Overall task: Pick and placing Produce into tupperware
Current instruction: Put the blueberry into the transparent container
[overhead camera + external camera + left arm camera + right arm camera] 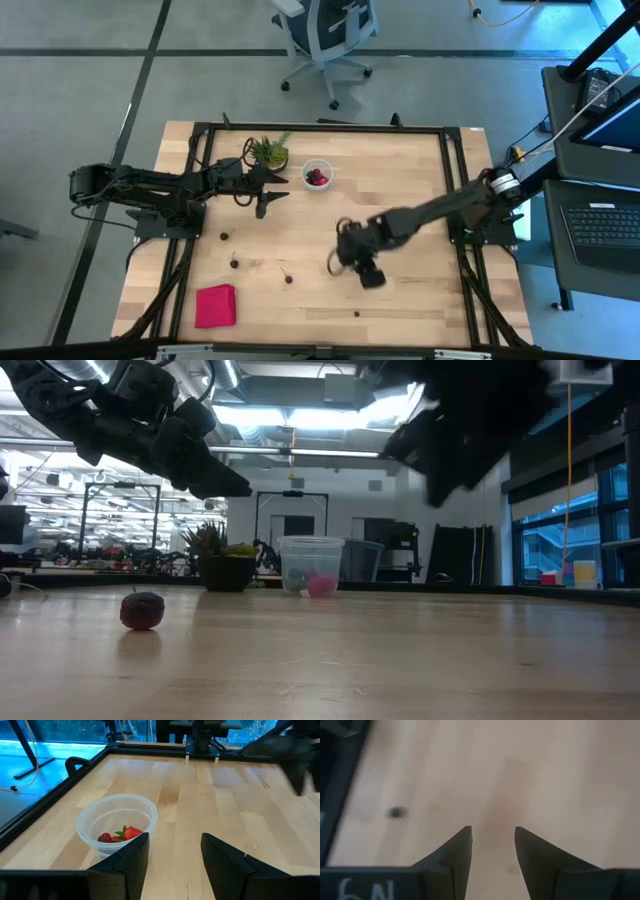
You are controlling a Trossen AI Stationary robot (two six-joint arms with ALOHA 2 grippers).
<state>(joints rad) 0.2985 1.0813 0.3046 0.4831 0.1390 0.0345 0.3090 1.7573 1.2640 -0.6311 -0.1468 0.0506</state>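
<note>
Nearest the low camera lies one dark red fruit (142, 610) on the bare wood; farther back stand the cup (312, 565) and the plant (222, 558) side by side, apart.

Left gripper (275, 186) hangs just beside the cup (317, 175), its fingers (131, 858) spread with an empty gap between them, nothing held; its wrist view shows the cup (116, 823) with red fruit (120, 834) at the bottom, at least two pieces, one with green leaves.

Right gripper (345, 262) hovers over the table's middle, well apart from the cup; its fingers (455, 854) stand parted with only wood showing between them, empty; one dark fruit (397, 812) lies blurred on the wood ahead.

From above, four loose fruits sit on the table (420, 180): one (223, 236), a second (234, 263), a third (288, 277), a fourth (356, 313) near the front edge; one pink-red cloth (215, 305) lies flat at the front left; one plant (268, 151) stands left of the cup.
</note>
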